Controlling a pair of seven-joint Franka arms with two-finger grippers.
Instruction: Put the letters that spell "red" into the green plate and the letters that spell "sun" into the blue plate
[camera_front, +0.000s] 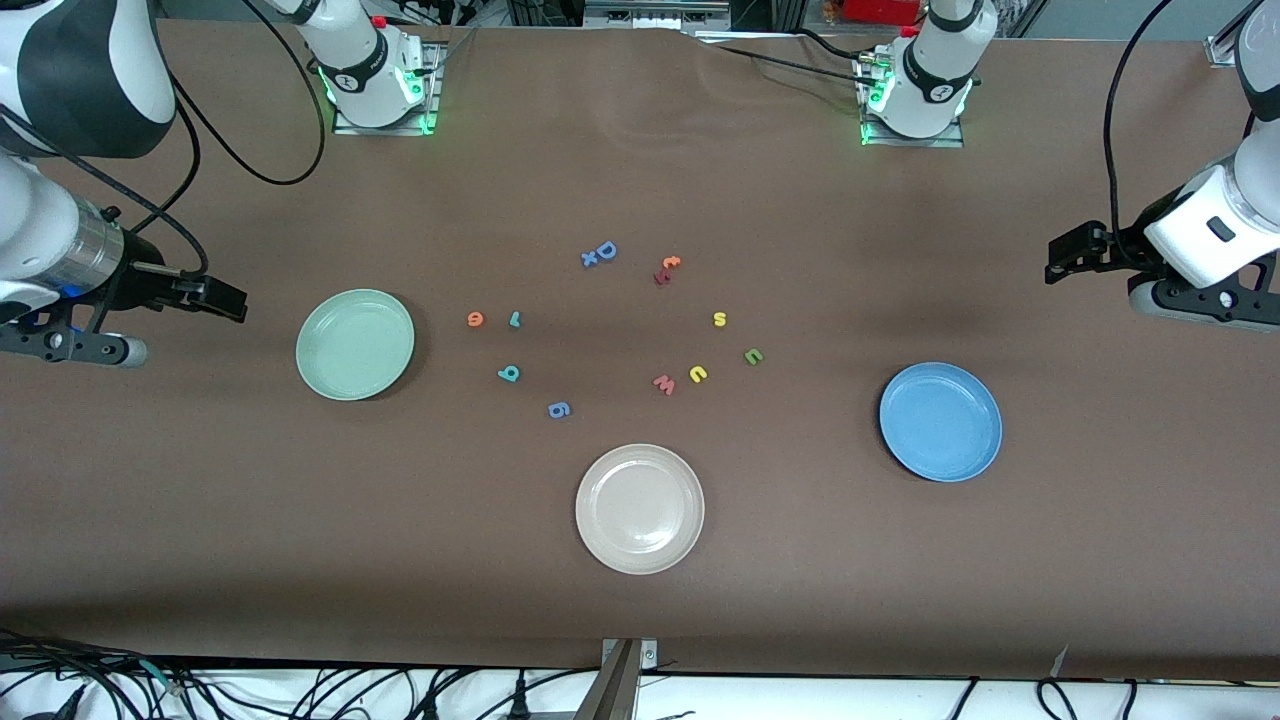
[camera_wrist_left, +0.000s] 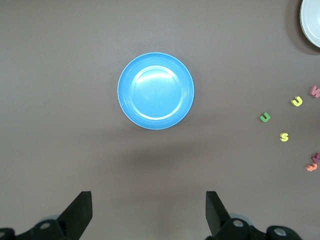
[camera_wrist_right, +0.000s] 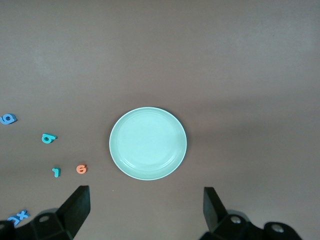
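Matte brown surface. Three round, smooth, shallow plates, all bare: green plate toward the right arm's end, blue plate toward the left arm's end, beige-white plate between them and nearest the front camera.

Tiny flat letters lie scattered mid-surface, none in a plate. Orange "e", teal "r" and teal "d" lie beside the green plate. Yellow "s", yellow "u" and dark green "n" lie nearer the blue plate, well apart from it.

Right hand hangs raised beside the green plate, fingers spread, holding nothing. Left hand hangs raised near the blue plate, fingers likewise spread and bare. Both arms wait, well apart from the letters.
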